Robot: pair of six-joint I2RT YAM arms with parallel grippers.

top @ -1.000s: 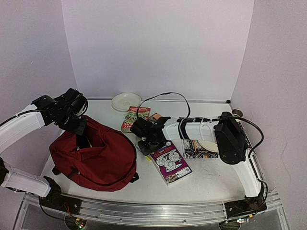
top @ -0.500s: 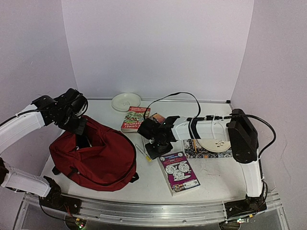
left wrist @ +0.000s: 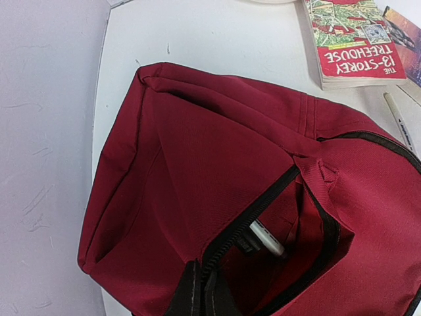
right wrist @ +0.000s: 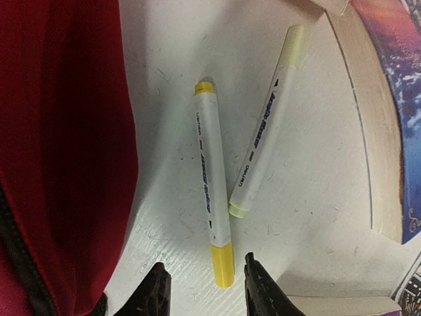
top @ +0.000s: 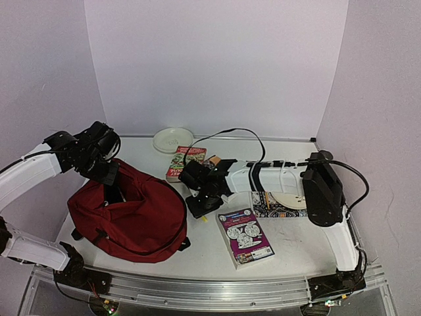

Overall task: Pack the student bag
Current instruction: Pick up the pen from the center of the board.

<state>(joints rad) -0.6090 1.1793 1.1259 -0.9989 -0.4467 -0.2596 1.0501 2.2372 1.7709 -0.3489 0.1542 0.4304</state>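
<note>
The student bag is a large dark red backpack lying at the left of the table, its black zip open. My left gripper is shut on the edge of the zip opening and holds it up. A white marker lies inside the bag. My right gripper stands open just above the table beside the bag. Two markers lie under it. The yellow-capped marker has its cap end between the fingertips of the gripper. The pale green marker lies to its right.
A purple book lies front of centre. A patterned book with a white disc on it is to its right. A red-covered Treehouse book and a white plate sit at the back.
My right gripper has moved left from the purple book to the markers by the bag. The purple book has slid toward the front right. The left arm has not moved.
</note>
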